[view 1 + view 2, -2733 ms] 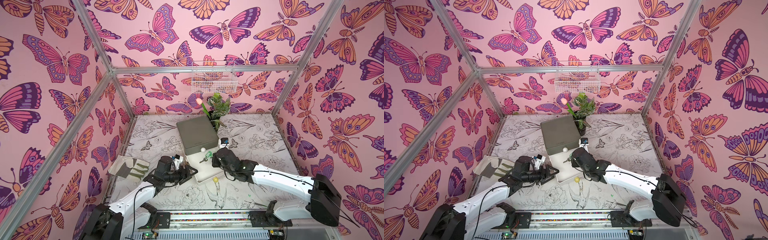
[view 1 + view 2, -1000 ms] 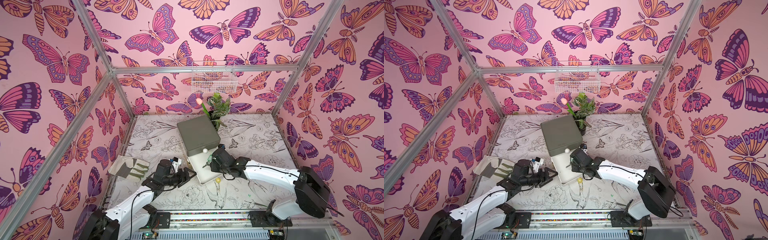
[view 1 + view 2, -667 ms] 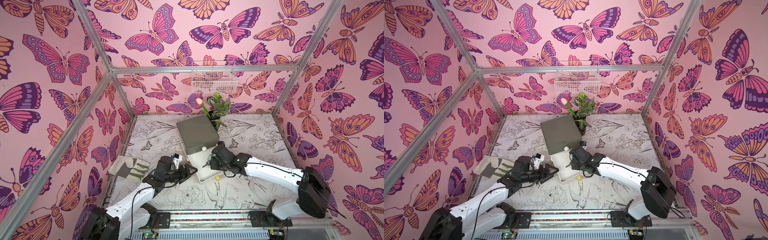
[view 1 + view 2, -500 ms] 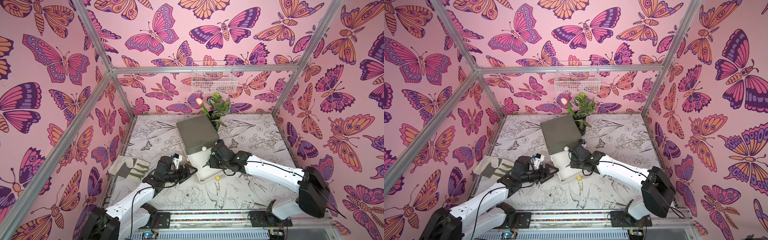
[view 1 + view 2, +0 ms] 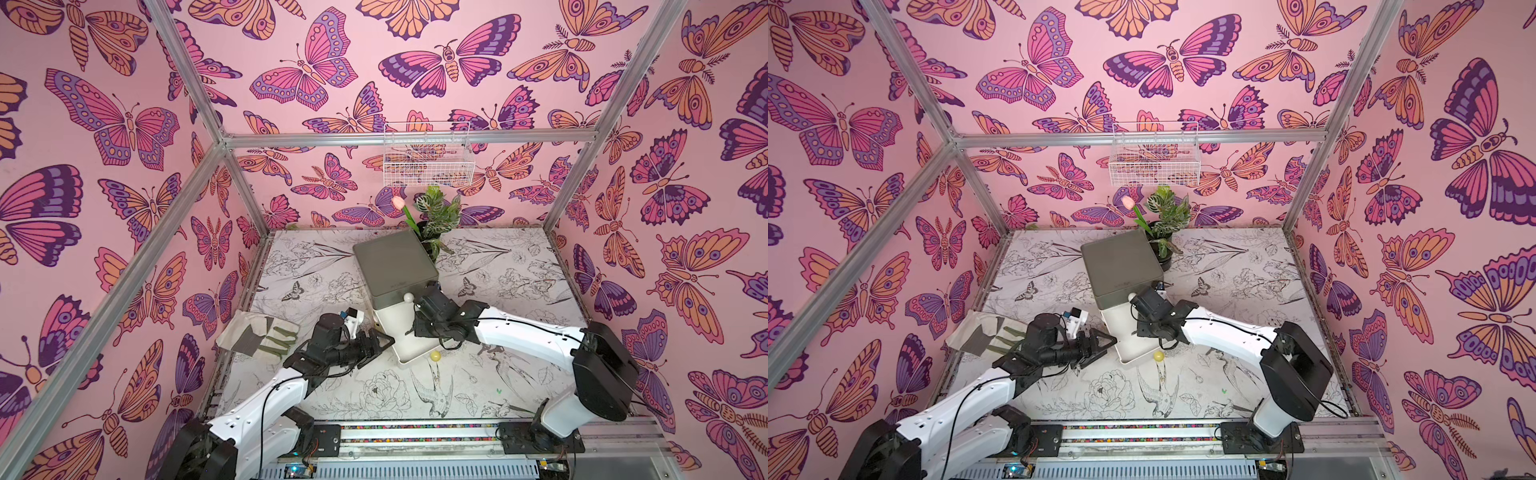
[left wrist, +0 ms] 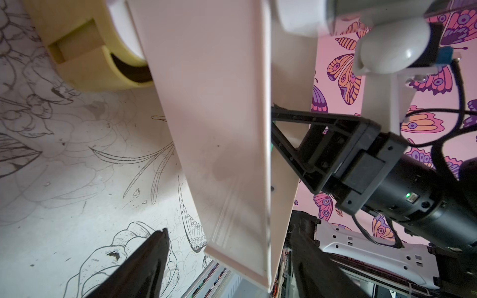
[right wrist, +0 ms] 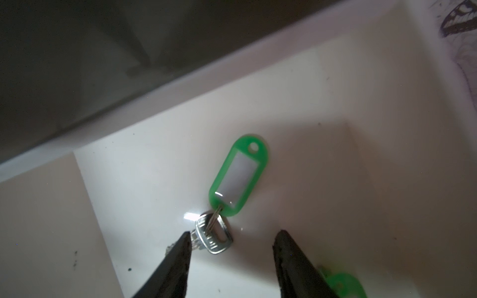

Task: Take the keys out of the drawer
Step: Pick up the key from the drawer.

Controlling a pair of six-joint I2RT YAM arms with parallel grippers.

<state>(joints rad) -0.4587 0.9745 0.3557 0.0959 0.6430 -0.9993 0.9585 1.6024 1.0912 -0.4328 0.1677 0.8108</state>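
One green-tagged key flat on white drawer floor | right gripper spread, astride key head, off-centre | left gripper spread astride drawer wall | risk: lopsided closing nudging key aside, thin pinch slipping

We see the keys, silver, on a ring with a green tag, lying flat on the white drawer floor, in the middle of the right wrist frame.

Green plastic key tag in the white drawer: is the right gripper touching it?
Apart. Right wrist view: the green tag lies ahead of both black fingertips, bare white drawer floor between.
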